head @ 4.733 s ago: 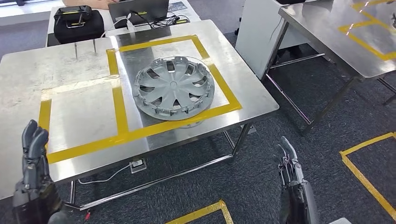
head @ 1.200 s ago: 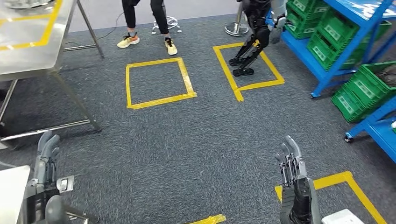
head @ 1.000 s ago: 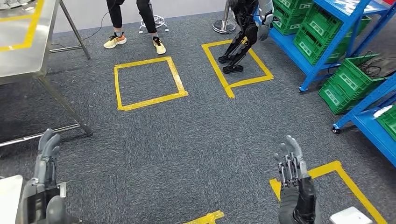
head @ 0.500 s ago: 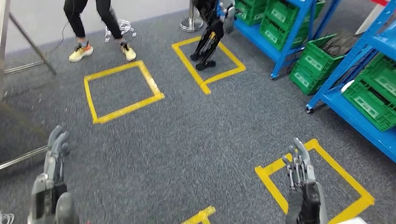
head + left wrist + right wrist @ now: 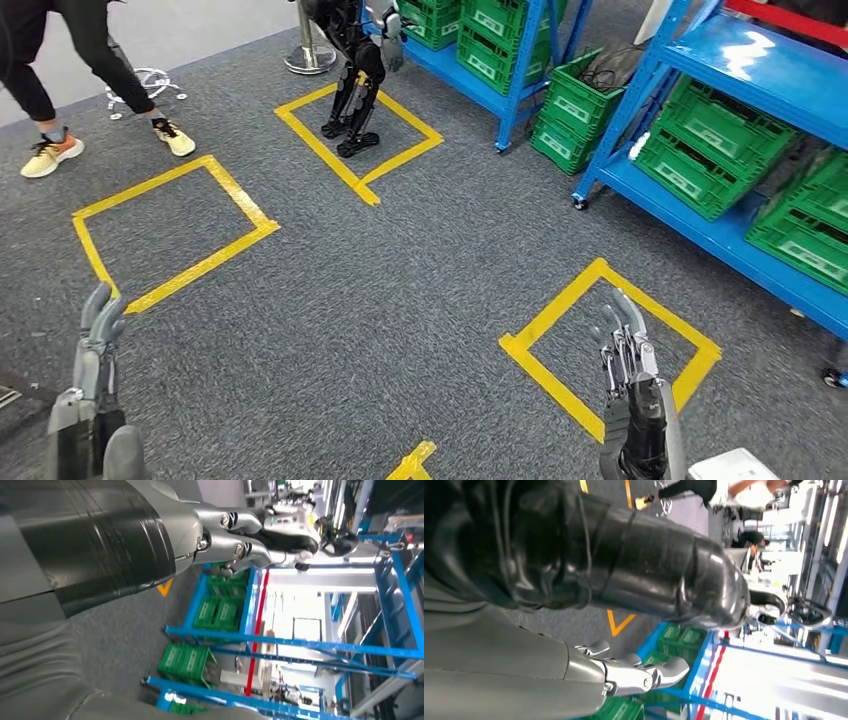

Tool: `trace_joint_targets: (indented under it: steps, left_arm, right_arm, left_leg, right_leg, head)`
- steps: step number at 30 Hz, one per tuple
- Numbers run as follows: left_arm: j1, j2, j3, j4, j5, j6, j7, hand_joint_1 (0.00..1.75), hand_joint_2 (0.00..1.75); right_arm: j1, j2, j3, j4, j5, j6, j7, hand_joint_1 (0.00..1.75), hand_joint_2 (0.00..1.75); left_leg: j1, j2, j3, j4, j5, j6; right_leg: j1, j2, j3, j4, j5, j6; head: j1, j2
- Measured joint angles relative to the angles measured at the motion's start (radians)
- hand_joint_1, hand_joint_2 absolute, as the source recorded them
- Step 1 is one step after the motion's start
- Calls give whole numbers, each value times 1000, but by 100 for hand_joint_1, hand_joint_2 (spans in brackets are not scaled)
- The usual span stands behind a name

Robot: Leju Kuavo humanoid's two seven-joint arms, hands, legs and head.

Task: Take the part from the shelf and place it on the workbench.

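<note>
A blue shelf (image 5: 742,62) with several green crates (image 5: 703,152) stands at the right, the crates on its low board. What lies inside the crates is too small to tell. My left hand (image 5: 96,352) hangs low at the left over the grey carpet, fingers straight and apart, holding nothing. My right hand (image 5: 628,362) hangs at the lower right over a yellow taped square (image 5: 545,322), also spread and empty. In the left wrist view, silver fingers (image 5: 240,535) point toward the blue shelf (image 5: 280,642) and its green crates (image 5: 220,612). The right wrist view shows bare fingers (image 5: 634,672).
Another robot's dark legs (image 5: 355,75) stand in a taped square ahead, beside a second blue shelf (image 5: 480,60). A person (image 5: 60,70) in yellow shoes walks at the far left. A further taped square (image 5: 165,235) marks the carpet at the left.
The whole picture has swung to the right: the steel workbench with the hubcap has left the view and the blue shelves have come in. Both hands stay low and empty.
</note>
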Motion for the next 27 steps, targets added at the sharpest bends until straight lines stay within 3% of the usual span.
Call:
trace_joint_targets:
  steps: [2,4,5,6,7,9,11,13,14,16,18,20,21,22,24,26,27]
  left_arm:
    - [1,0,0,0,0,0,0,0,0]
    - [1,0,0,0,-2,0,1,0,0]
    - [1,0,0,0,-3,0,2,0,0]
    - [0,0,0,0,-4,0,3,0,0]
    - [-1,0,0,0,-6,0,5,0,0]
    - [-2,0,0,0,-8,0,7,0,0]
    - [-3,0,0,0,-10,0,7,0,0]
    - [-5,0,0,0,-11,0,7,0,0]
    - [-6,0,0,0,-12,0,7,0,0]
    - [-8,0,-1,-1,-18,0,5,0,0]
    - [-6,0,-1,-1,-30,0,3,0,0]
    - [-4,0,-1,0,-39,0,6,0,0]
    - [-4,1,-1,0,-42,0,7,0,0]
    - [-4,1,-1,0,-44,0,7,0,0]
    - [-5,0,-1,0,-47,0,7,0,0]
    - [-5,0,-2,-1,-47,0,6,0,0]
    - [-6,0,-2,-1,-46,0,6,0,0]
  right_arm:
    - [-1,0,0,0,0,0,0,0,0]
    - [-1,0,0,1,-4,0,-1,0,0]
    - [-1,0,0,1,-6,0,-2,0,0]
    - [-1,0,0,2,-9,0,-4,0,0]
    - [-1,0,0,2,-11,0,-6,0,0]
    - [-1,0,0,2,-13,0,-8,0,0]
    - [-2,0,0,2,-14,0,-9,0,0]
    - [-1,0,0,1,-13,0,-9,0,0]
    - [0,0,0,0,-12,0,-9,0,0]
    - [-1,0,0,-1,-9,0,-7,0,0]
    - [-4,1,0,0,-8,0,-5,0,0]
    - [-4,1,0,2,-7,0,-5,0,0]
    - [-4,1,0,2,-7,0,-5,0,0]
    - [-4,1,0,2,-7,0,-5,0,0]
    - [-5,2,0,2,-7,0,-5,0,0]
    - [-6,2,0,2,-5,0,-4,0,0]
    - [-6,2,0,2,-2,0,-3,0,0]
  left_leg:
    - [-5,30,0,-2,-1,9]
    - [-13,63,-1,-2,-4,14]
    - [-17,79,-1,-2,-6,15]
    - [-19,93,1,-2,-8,16]
    - [-21,106,3,-2,-10,16]
    - [-25,129,10,-2,-15,13]
    - [-24,148,16,-3,-20,6]
    - [-23,170,23,-8,-25,-4]
    - [-22,164,26,-7,-29,-8]
    - [-20,110,4,45,-63,-16]
    - [-14,54,-55,166,-118,-21]
    - [-11,43,-108,256,-139,-25]
    - [-9,41,-114,255,-124,-26]
    - [-7,37,-100,216,-92,-28]
    - [1,-4,-42,84,-28,-32]
    - [4,-41,-4,9,-11,-31]
    - [1,-41,1,7,-16,-27]
  right_leg:
    - [4,-69,-58,116,-60,2]
    - [3,-93,-115,230,-103,2]
    - [4,-96,-122,243,-99,-1]
    - [6,-98,-108,215,-78,-5]
    - [10,-110,-75,153,-46,-12]
    - [25,-163,-5,18,3,-30]
    - [37,-191,22,-39,14,-42]
    - [38,-164,30,-49,18,-48]
    - [35,-151,40,-60,24,-51]
    - [25,-125,63,-81,38,-58]
    - [21,-100,66,-85,41,-63]
    - [20,-69,65,-82,39,-62]
    - [19,-52,66,-79,36,-60]
    - [17,-36,67,-75,33,-57]
    - [13,-5,65,-57,21,-44]
    - [9,20,56,-42,13,-31]
    - [7,32,47,-40,13,-24]
  head:
    - [17,0]
    - [26,0]
    - [27,0]
    - [29,0]
    - [31,0]
    - [32,0]
    - [32,0]
    - [36,0]
    - [37,0]
    - [31,0]
    - [18,0]
    - [8,0]
    - [4,0]
    - [2,0]
    - [-4,0]
    - [-7,0]
    - [-7,0]
